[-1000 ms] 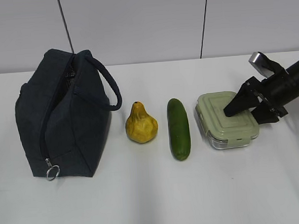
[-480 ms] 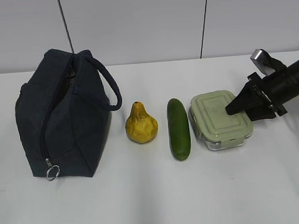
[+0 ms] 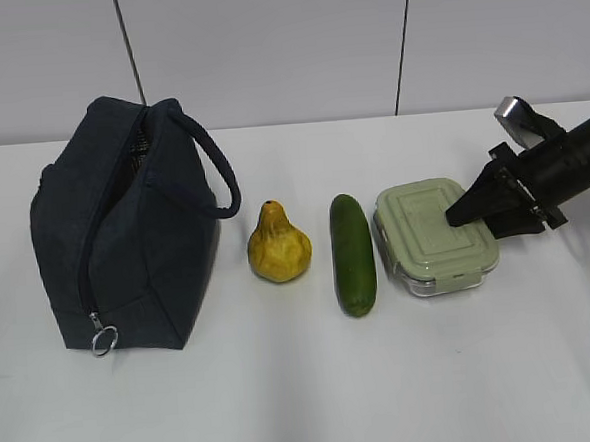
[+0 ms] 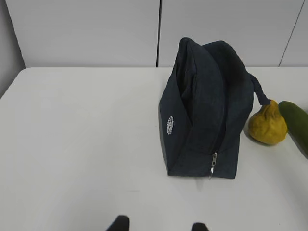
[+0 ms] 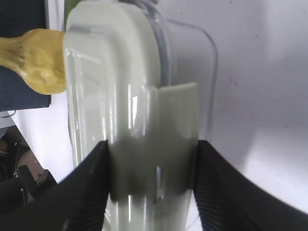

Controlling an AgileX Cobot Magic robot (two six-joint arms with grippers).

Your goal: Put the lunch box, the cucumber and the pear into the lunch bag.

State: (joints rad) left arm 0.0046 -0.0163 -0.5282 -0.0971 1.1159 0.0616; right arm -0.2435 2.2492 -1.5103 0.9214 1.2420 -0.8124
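Note:
The lunch box (image 3: 428,235), clear with a sage-green lid, lies at the right of the table. My right gripper (image 3: 473,222) grips its right end. In the right wrist view the black fingers (image 5: 86,187) press both sides of the lunch box (image 5: 120,72) at the clip. Left of it lie the dark green cucumber (image 3: 353,254) and the yellow pear (image 3: 278,244). The navy lunch bag (image 3: 125,231) stands at the far left, its zipper open at the top. My left gripper (image 4: 159,225) hovers open and empty, well short of the lunch bag (image 4: 207,120).
The table is white, with a grey panelled wall behind it. The bag's loop handle (image 3: 217,171) arches toward the pear. A metal ring pull (image 3: 104,340) hangs at the bag's lower front. The pear (image 4: 267,124) and cucumber (image 4: 296,118) show beside the bag in the left wrist view.
My right gripper has narrowed onto the lunch box's right end, and the box has shifted slightly left toward the cucumber. Everything else is still.

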